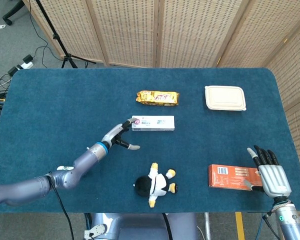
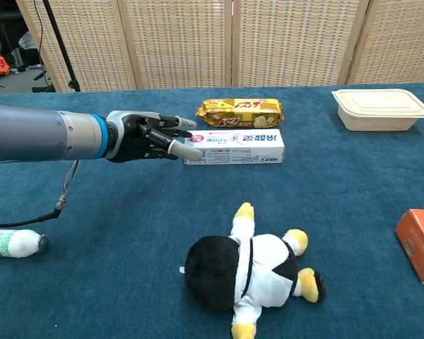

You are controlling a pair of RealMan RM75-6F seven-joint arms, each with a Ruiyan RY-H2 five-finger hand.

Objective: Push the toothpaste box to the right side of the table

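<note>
Where left hand [image 2: 150,136] touches: toothpaste box [image 2: 234,147].

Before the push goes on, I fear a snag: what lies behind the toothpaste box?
Just behind the toothpaste box lies the gold snack packet. They do not touch.
</note>
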